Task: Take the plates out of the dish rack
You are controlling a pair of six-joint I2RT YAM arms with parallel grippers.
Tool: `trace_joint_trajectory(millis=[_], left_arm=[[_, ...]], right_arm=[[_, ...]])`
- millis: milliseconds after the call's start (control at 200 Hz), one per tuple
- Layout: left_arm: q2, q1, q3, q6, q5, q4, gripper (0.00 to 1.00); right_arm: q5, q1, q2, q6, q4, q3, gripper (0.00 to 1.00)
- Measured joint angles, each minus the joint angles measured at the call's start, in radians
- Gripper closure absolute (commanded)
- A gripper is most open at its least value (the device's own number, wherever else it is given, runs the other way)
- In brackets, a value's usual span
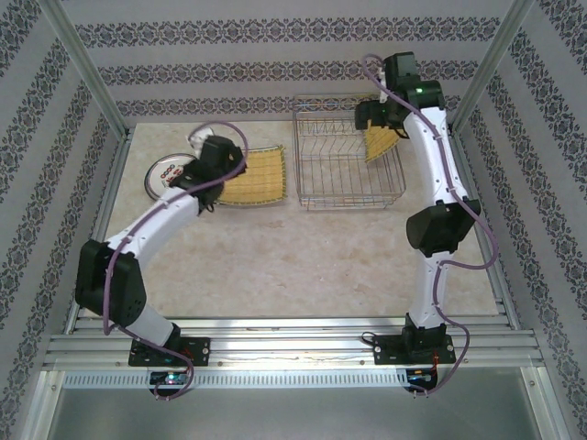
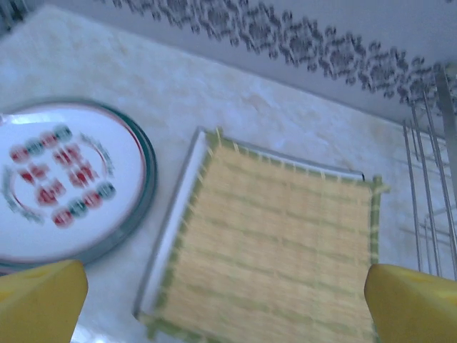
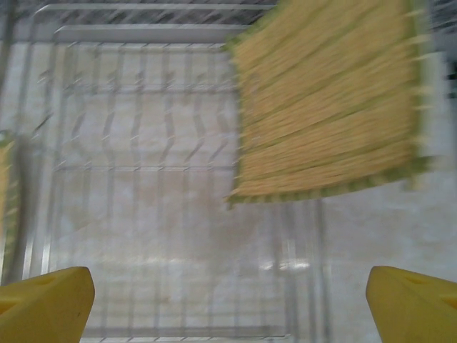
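Observation:
The wire dish rack stands at the back, right of centre. One yellow grid-patterned square plate leans in its right end, also in the right wrist view over the rack's wires. My right gripper hovers above that plate, open and holding nothing. On the table left of the rack lie a round floral plate and a flat yellow square plate with a white rim along its left side. My left gripper hangs open over this plate, its fingertips apart from it.
Patterned walls and metal frame posts close in the table on three sides. The rack's left wires stand just right of the flat yellow plate. Bare table stretches between the plates and the arm bases.

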Motion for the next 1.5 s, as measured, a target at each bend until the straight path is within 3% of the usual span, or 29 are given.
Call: trace_joint_trajectory(millis=[205,390,525,625,709,869,974,1099,1209,1499], left_arm=[[0.131,0.186,0.340,0.208,0.209,-0.297,0.00],[0.332,0.234,0.559,0.298,0.352,-0.478,0.00],[0.454,0.240,0.637,0.327,0.404,-0.546,0.00],[0.505,0.240,0.663,0.340,0.426,-0.579,0.00],[0.525,0.240,0.679,0.343,0.442,-0.594,0.00],[0.530,0.240,0.695,0.345,0.451,-0.599,0.00],[0.530,0.240,0.697,0.345,0.454,-0.602,0.00],[0.530,0.240,0.699,0.345,0.455,-0.602,0.00],[0.530,0.240,0.699,0.345,0.459,-0.602,0.00],[0.530,0.240,0.700,0.344,0.465,-0.609,0.00]], right_arm=[[0.114,-0.068,0.063,0.024,0.039,0.087,0.02],[0.114,-0.117,0.206,0.053,0.043,0.238,0.02],[0.089,-0.134,0.275,0.076,0.054,0.258,0.03],[0.066,-0.137,0.307,0.103,0.071,0.257,0.14],[0.048,-0.137,0.324,0.115,0.087,0.258,0.34],[0.040,-0.136,0.334,0.145,0.116,0.257,0.63],[0.041,-0.137,0.334,0.153,0.137,0.257,0.73],[0.041,-0.135,0.334,0.159,0.144,0.257,0.91],[0.046,-0.133,0.334,0.159,0.150,0.256,1.00],[0.068,-0.115,0.330,0.159,0.150,0.256,1.00]])
